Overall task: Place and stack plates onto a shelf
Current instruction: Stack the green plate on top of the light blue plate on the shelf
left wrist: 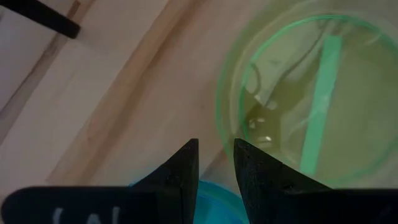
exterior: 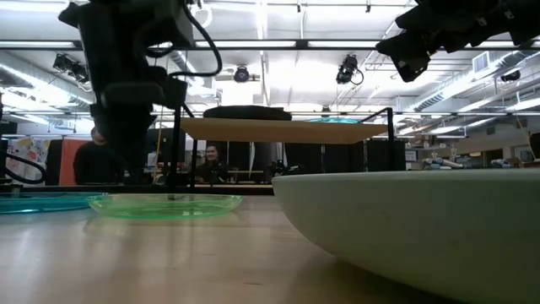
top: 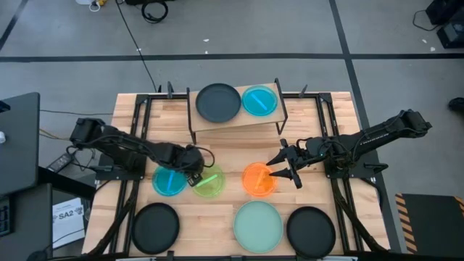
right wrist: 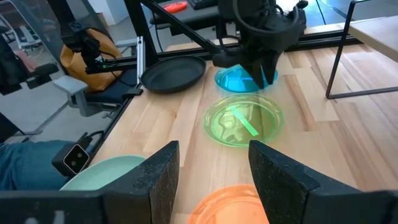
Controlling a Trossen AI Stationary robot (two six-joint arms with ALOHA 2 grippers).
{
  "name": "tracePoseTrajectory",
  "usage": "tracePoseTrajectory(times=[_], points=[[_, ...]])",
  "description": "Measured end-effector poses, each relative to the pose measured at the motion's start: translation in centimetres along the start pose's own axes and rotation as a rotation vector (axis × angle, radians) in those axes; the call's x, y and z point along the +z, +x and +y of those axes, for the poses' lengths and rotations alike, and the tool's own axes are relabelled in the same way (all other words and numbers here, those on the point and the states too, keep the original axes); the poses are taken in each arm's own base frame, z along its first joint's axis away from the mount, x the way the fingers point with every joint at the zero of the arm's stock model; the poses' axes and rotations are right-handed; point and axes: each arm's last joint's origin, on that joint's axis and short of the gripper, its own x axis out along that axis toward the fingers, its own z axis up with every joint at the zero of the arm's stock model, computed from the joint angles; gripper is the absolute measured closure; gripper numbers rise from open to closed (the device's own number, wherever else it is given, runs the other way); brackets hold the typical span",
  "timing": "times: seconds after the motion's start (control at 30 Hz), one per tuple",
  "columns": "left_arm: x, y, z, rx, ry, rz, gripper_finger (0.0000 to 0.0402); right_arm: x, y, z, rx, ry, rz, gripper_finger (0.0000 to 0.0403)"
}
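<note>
Left gripper (top: 194,176) hides part of the green plate (top: 211,183)

grey floor (top: 290,29), ceiling lights (exterior: 278,84)

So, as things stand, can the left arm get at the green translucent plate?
Probably yes. The left gripper hangs just above the green plate at its rim, jaws slightly apart, with nothing between them; the blue plate sits close alongside.

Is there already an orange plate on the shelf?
No, the shelf holds only a black plate and a blue plate; the orange plate lies on the table.
</note>
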Motion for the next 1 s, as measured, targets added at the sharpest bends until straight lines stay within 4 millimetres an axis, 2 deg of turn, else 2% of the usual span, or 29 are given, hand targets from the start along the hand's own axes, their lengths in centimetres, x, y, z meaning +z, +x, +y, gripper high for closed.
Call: tracePoseTrajectory(times=[0.37, 0.77, 1.0], points=[[0.7, 1.2, 0.0, -0.008, -0.033, 0.001, 0.0294, -0.1, 0.0, 0.0, -0.003, 0.002, 0.015, 0.0204], [0.7, 3.9, -0.8, 0.008, -0.024, 0.044, 0.0294, -0.3, 0.3, -0.1, -0.007, 0.001, 0.029, 0.0204], [0.8, 4.0, -0.9, -0.001, -0.025, 0.043, 0.031, -0.6, 0.7, -0.1, -0.01, 0.003, 0.048, 0.0204]])
